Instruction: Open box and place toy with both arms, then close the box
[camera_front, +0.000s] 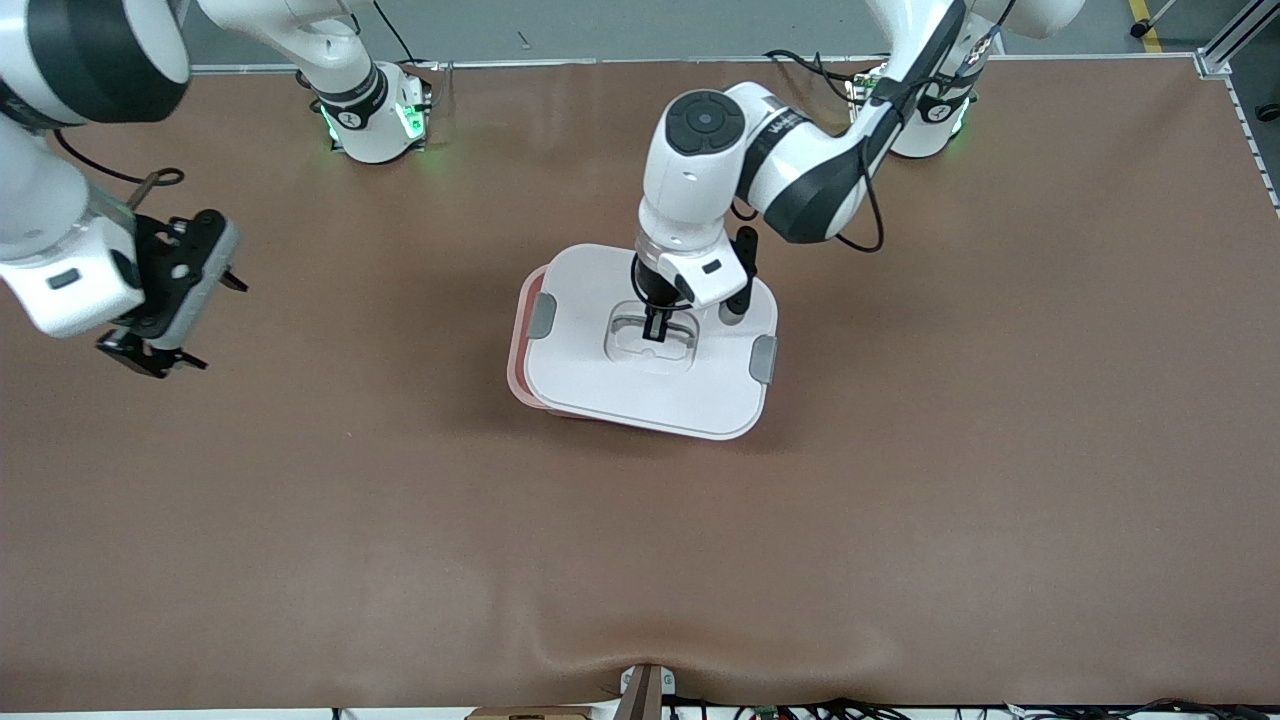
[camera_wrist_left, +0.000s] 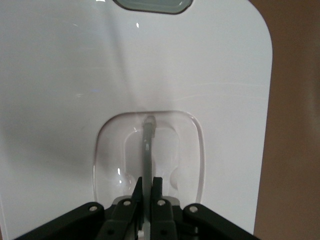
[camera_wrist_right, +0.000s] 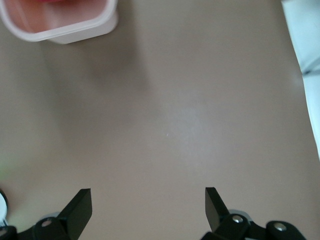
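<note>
The white lid (camera_front: 600, 370) with two grey side clips (camera_front: 763, 358) hangs slightly offset over the pale pink tub (camera_front: 518, 345), whose edge shows beside it toward the right arm's end. My left gripper (camera_front: 655, 328) is shut on the lid's thin centre handle (camera_wrist_left: 148, 145) in the clear recess. In the left wrist view the left gripper (camera_wrist_left: 147, 184) pinches that bar. My right gripper (camera_front: 218, 322) is open and empty over bare table at the right arm's end. The right wrist view shows the right gripper (camera_wrist_right: 148, 200) and the open tub (camera_wrist_right: 65, 25) with a hot-pink sliver inside. The toy is otherwise hidden.
The brown mat (camera_front: 900, 500) covers the whole table. The arms' green-lit bases (camera_front: 375, 120) stand along the edge farthest from the front camera. A white edge (camera_wrist_right: 306, 45) shows at the side of the right wrist view.
</note>
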